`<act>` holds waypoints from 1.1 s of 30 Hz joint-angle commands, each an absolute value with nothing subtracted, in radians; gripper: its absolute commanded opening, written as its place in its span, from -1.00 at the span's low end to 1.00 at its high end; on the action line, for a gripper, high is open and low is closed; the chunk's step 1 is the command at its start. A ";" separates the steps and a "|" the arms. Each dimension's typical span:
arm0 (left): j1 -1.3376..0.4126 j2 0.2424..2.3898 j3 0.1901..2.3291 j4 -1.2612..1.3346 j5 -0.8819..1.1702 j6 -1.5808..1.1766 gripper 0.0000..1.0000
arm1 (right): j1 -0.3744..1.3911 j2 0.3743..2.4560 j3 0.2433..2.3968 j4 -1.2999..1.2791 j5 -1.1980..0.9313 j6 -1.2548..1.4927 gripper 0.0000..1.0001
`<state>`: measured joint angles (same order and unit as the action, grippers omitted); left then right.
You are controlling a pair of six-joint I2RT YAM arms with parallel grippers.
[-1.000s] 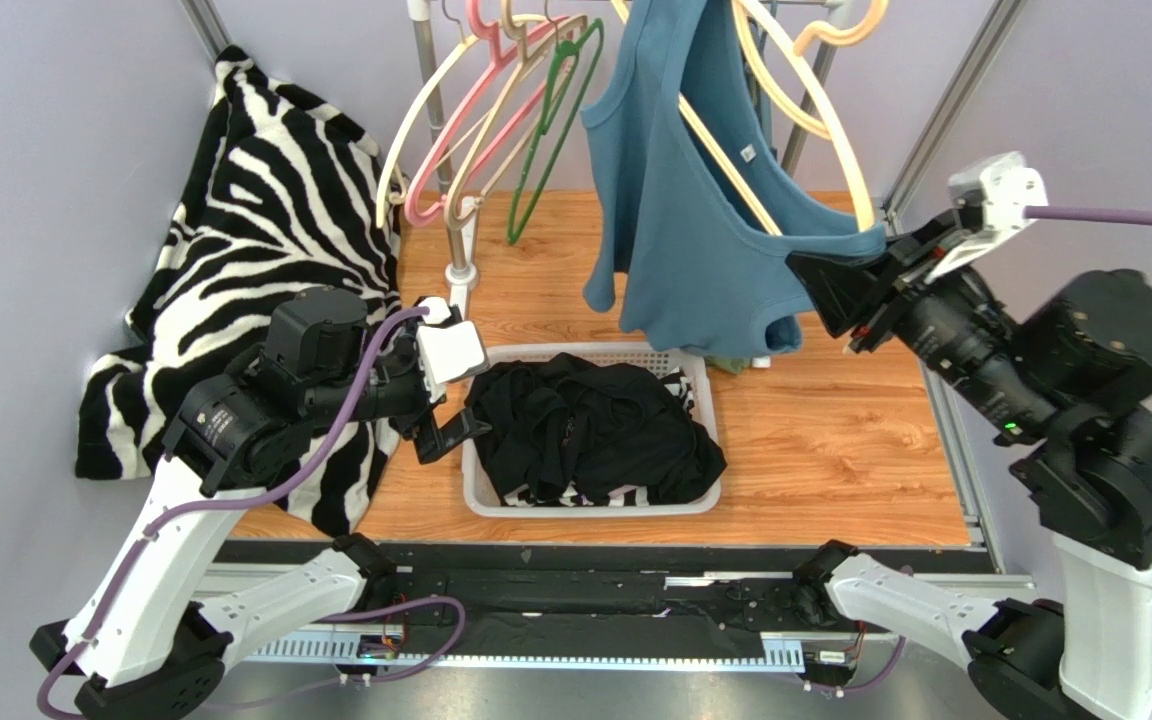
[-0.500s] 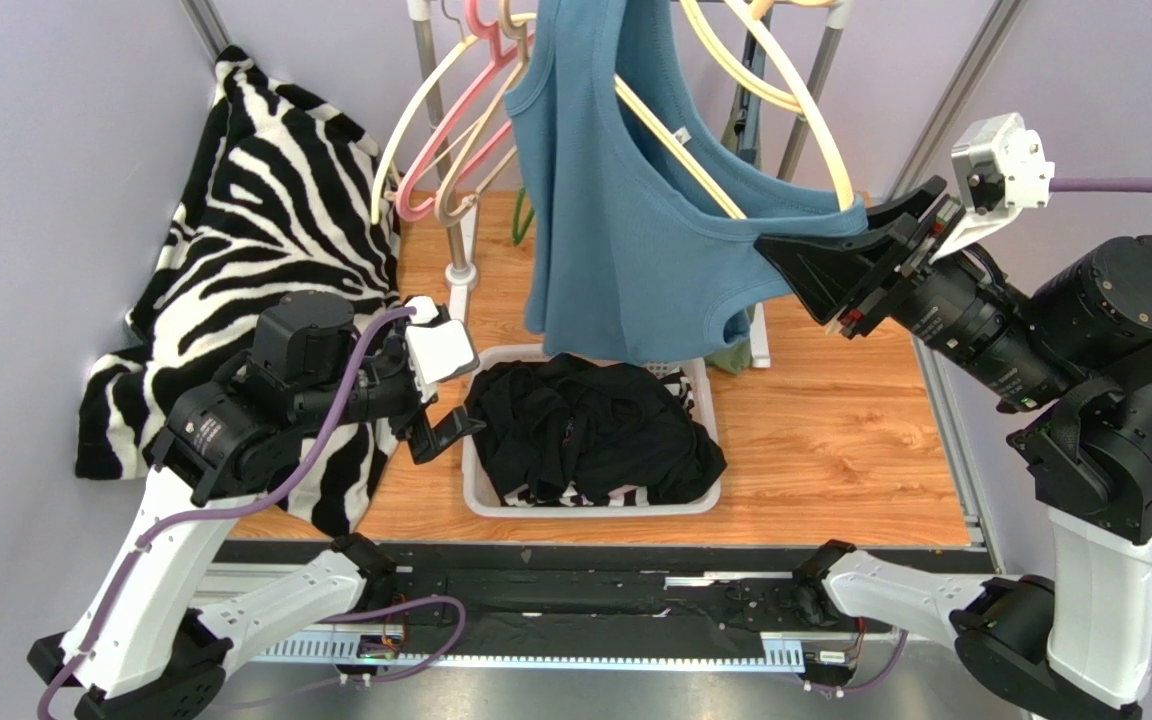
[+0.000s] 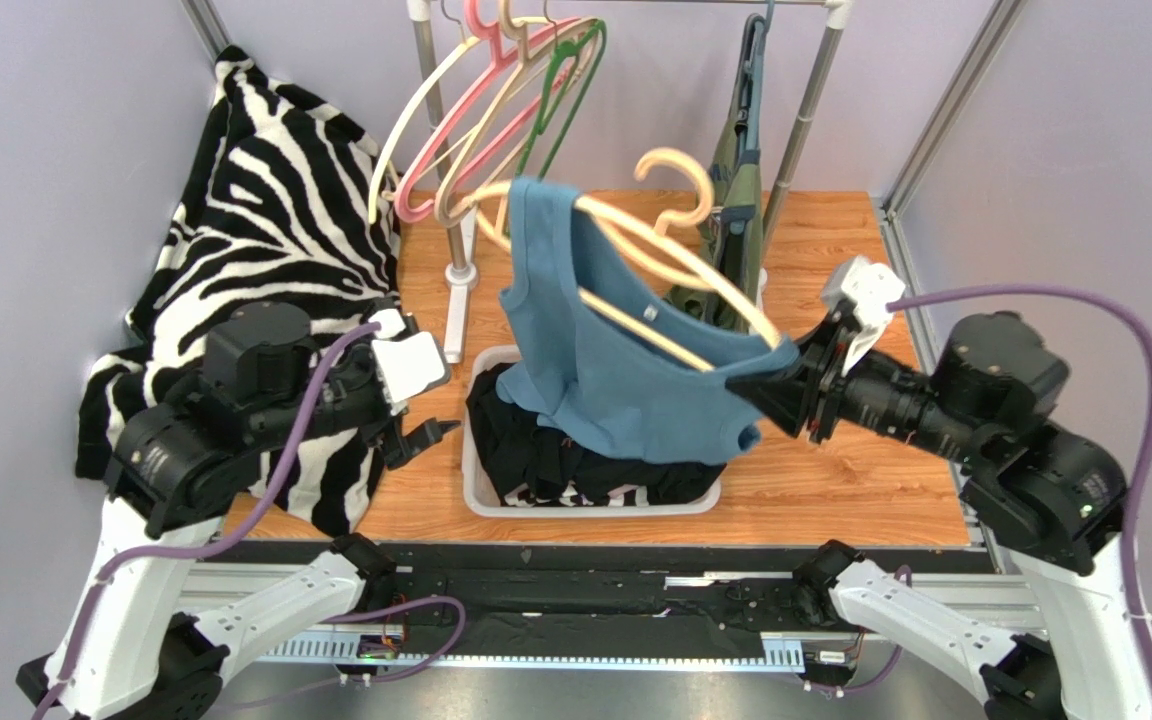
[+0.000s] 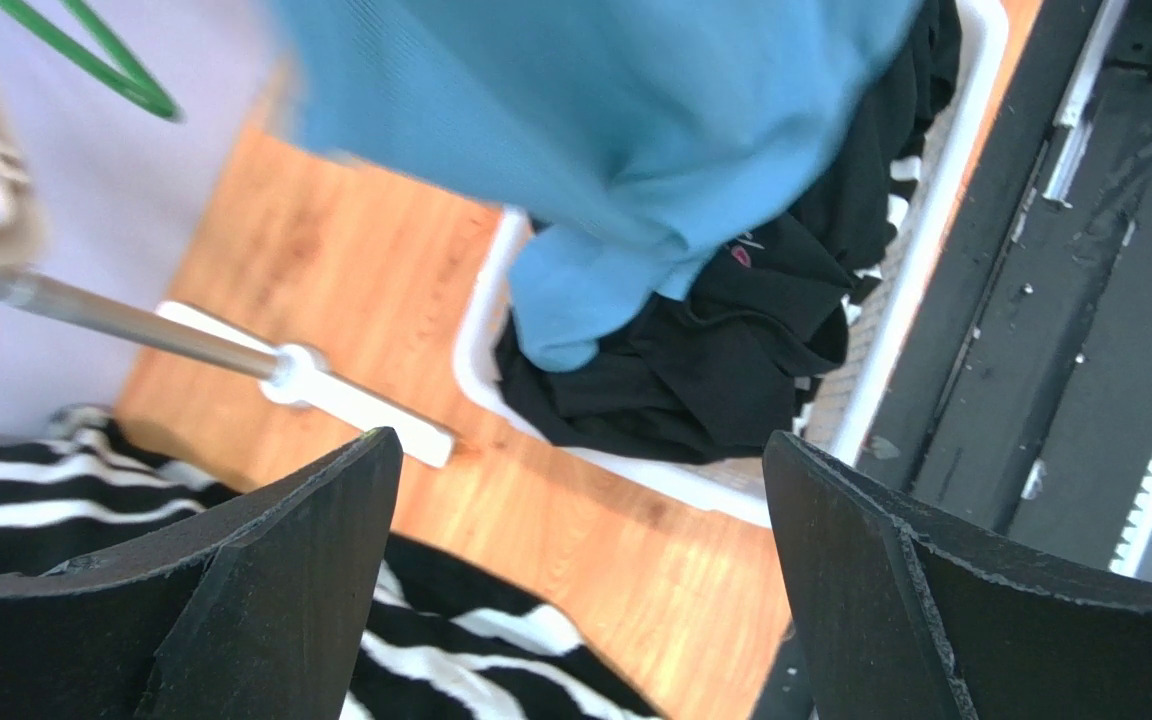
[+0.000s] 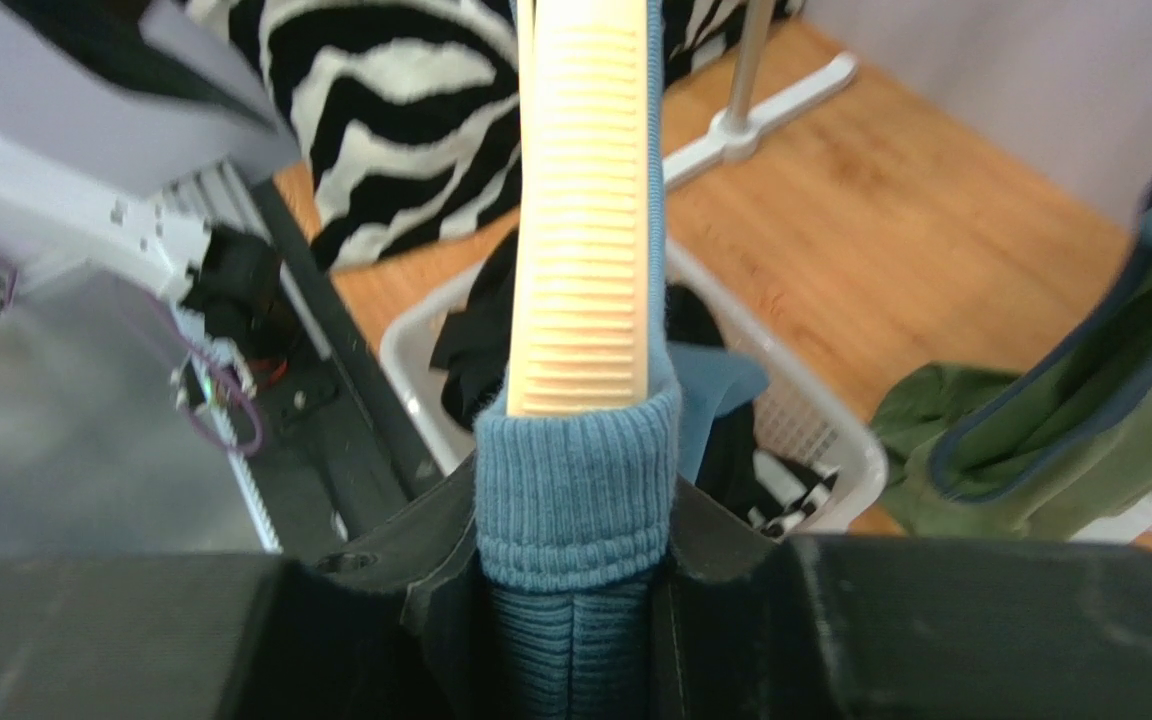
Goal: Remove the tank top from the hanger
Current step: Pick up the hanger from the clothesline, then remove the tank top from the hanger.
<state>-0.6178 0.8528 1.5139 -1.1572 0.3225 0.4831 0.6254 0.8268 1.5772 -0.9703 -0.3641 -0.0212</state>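
The blue tank top hangs on a cream hanger, off the rail and low over the white basket. My right gripper is shut on the tank top's strap and the hanger's arm end; in the right wrist view the ribbed blue strap wraps the cream hanger arm between my fingers. My left gripper is open and empty, left of the basket. In the left wrist view the tank top droops onto the black clothes.
A zebra blanket lies at the left. Empty pink, cream and green hangers hang on the rack. A green garment hangs by the right pole. The rack's base stands behind the basket of black clothes.
My right gripper has pulled the hanger and tank top off the rail, down and toward the front, over the basket. My left arm drew back slightly to the left.
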 commanded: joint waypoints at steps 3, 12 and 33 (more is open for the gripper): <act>-0.614 0.827 1.705 -1.235 0.370 0.566 0.98 | 0.629 0.709 1.422 -0.879 -0.554 -0.127 -1.00; -0.614 0.854 1.742 -1.227 0.546 0.656 0.98 | 0.629 0.698 1.388 -0.957 -0.650 -0.320 -1.00; -0.615 1.101 1.902 -1.299 0.748 0.646 0.55 | 0.647 0.747 1.381 -0.939 -0.678 -0.408 -1.00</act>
<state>-0.6151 1.0748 1.8832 -1.2510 0.6422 0.6216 0.6376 0.7349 1.3731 -1.0340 -0.6453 -0.4000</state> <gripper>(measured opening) 0.854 0.295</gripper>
